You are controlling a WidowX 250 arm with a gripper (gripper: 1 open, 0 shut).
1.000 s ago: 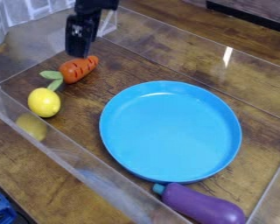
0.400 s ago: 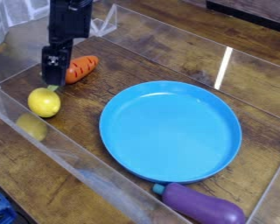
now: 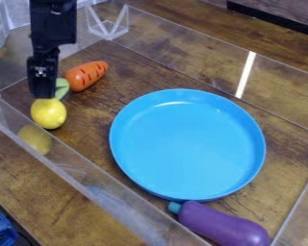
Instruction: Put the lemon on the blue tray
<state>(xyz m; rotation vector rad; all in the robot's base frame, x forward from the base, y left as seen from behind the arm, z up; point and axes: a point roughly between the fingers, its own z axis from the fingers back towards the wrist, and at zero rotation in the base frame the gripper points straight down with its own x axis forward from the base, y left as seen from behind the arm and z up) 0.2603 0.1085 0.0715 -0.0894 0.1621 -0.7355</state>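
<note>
Leftward, toward the worktop's [image 3: 143,53] left edge, the wide-open tool [image 3: 43,85] has shifted, nearing the lemon [image 3: 49,113] beside that edge, probably light, firm and slippery, best pinched across its middle.

Single dark arm, reaching in from the upper left edge of the view, its upper part cut off by the frame. Hangs roughly upright, end pointing down. The jaws [image 3: 42,88] stand open, lowest part of the body in sight, gripping nothing. Finer detail of wrist lost in the black.
</note>
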